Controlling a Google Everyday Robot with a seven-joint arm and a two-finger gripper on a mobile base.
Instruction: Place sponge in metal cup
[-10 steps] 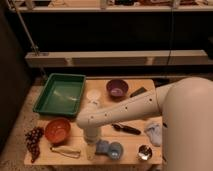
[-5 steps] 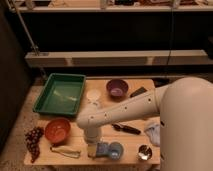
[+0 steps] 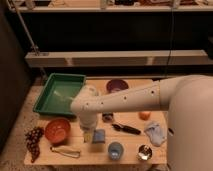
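Observation:
My gripper point(image 3: 90, 134) hangs from the white arm over the front middle of the wooden table point(image 3: 130, 142). It looks shut on the sponge point(image 3: 99, 136), a blue block with a yellowish part, held well above the table top. The metal cup point(image 3: 145, 152) stands upright at the front right corner, well to the right of the gripper and apart from it. A blue cup point(image 3: 115, 150) stands between the sponge and the metal cup.
A green tray point(image 3: 59, 95) is at the back left and a purple bowl point(image 3: 117, 86) at the back. An orange bowl point(image 3: 57, 130), grapes point(image 3: 34, 140) and a banana are front left. A black-handled tool point(image 3: 126, 128), an orange point(image 3: 144, 115) and a white cloth point(image 3: 155, 132) lie right.
The gripper has moved up and slightly back from the table's front edge, and the blue sponge has moved with it, away from the blue cup.

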